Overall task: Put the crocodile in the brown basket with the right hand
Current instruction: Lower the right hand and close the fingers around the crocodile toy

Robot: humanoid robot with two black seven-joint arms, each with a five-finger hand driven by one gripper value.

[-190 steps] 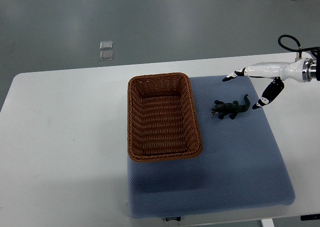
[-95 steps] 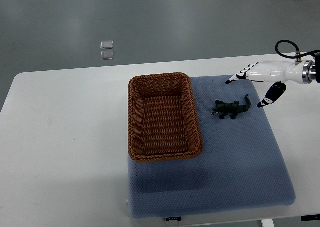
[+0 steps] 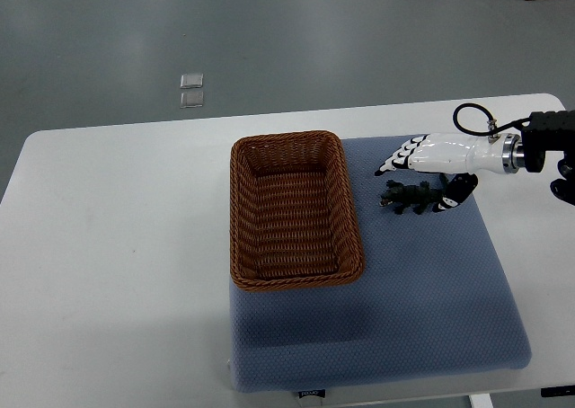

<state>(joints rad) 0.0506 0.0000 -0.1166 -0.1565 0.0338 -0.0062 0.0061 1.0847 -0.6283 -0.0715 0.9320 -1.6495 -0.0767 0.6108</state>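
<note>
Alignment for grasp
Small dark-green toy crocodile [image 3: 406, 195] lies left-right, close under white robotic right hand [image 3: 429, 155] (fingers spread, holding nothing).

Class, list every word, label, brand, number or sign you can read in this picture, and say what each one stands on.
Small tag on the front edge of the blue mat: too small and blurred to read.
Brown basket, crocodile, right hand: no print shows on them.
No legible text anywhere in this view.
</note>
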